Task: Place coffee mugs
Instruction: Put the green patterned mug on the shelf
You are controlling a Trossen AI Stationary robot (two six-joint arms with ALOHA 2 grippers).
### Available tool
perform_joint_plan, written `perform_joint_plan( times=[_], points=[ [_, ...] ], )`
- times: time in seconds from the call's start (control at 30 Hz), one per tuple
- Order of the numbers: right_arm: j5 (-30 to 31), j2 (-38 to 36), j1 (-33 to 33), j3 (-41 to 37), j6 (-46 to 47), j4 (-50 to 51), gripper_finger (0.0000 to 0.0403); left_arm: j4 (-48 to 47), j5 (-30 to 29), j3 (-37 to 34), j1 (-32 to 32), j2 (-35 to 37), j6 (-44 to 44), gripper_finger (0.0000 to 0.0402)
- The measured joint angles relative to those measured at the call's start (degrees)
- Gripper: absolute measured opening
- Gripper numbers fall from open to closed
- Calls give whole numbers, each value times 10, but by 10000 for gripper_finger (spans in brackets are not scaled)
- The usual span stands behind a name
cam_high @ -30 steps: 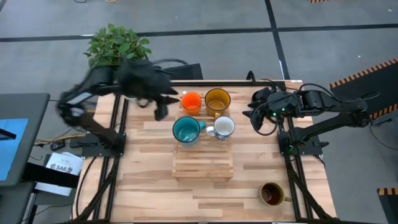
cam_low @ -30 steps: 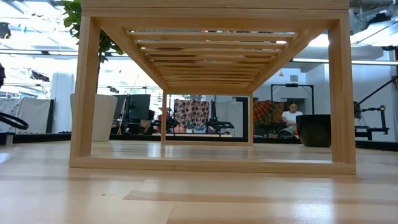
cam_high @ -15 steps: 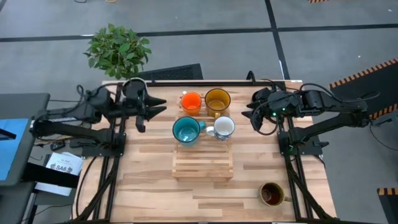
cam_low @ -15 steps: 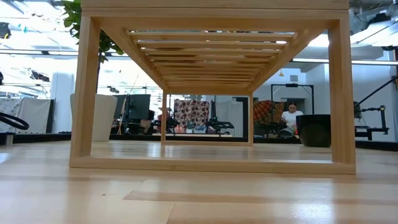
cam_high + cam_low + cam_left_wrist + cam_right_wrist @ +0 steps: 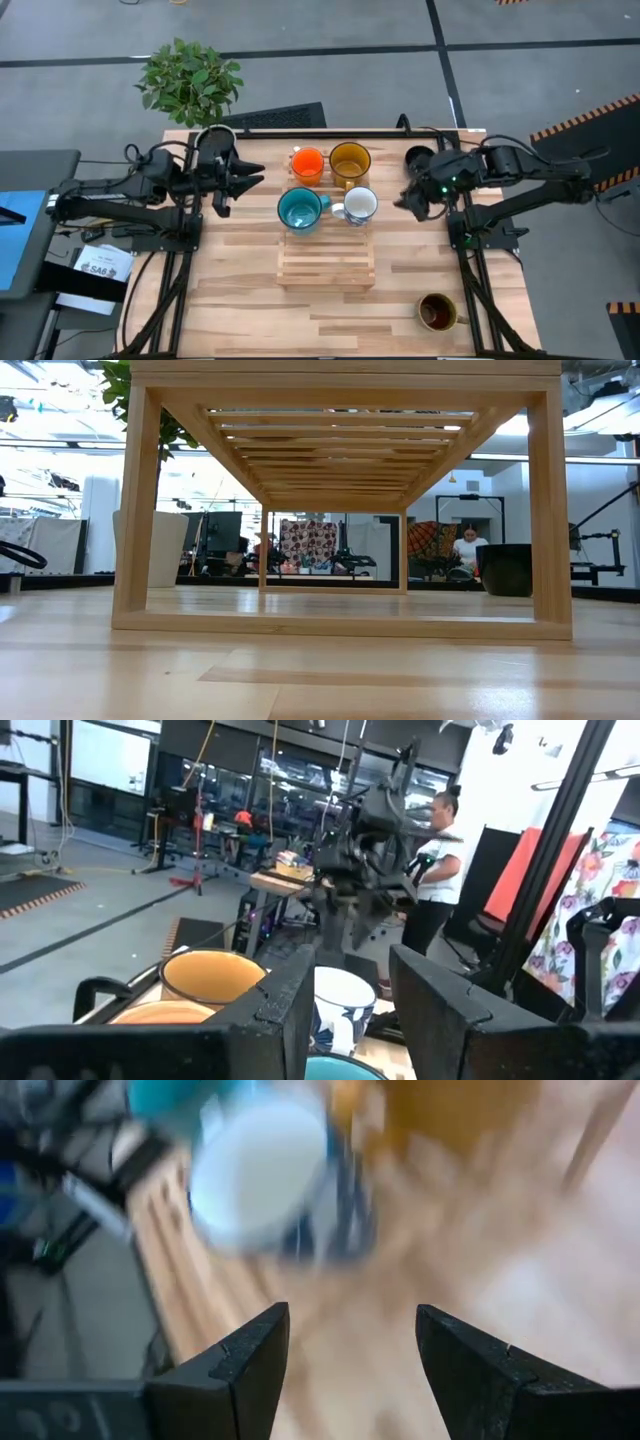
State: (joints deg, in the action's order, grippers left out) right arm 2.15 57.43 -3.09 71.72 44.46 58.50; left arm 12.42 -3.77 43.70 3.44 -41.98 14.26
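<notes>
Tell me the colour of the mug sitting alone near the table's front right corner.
Brown mug, dark inside; the high view shows it best.

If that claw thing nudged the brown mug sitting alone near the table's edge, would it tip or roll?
The brown mug stands upright and looks squat, so it would probably slide rather than tip. Its side handle would likely stop any rolling. It appears rigid and glossy, perhaps slippery to grip.

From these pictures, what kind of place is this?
Probably a robotics lab or workshop: a wooden table with two mounted arms, taped concrete floor, and behind it stands, equipment and a person at work.
</notes>
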Motion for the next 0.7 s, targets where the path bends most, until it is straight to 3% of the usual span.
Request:
perform_joint_plan(
  times=[0.1,0.37,0.57,0.7],
  points=[
    [-41,0,-37,-3,71,57,244,0,0,0,0,0,0,116],
    [-111,1,-226,-87,291,56,244,0,-1,0,0,0,0,116],
    [-118,19,-362,-120,473,46,244,0,-1,0,0,0,1,116],
    [-113,50,-427,-121,537,44,244,0,-1,0,0,0,1,116]
  ],
)
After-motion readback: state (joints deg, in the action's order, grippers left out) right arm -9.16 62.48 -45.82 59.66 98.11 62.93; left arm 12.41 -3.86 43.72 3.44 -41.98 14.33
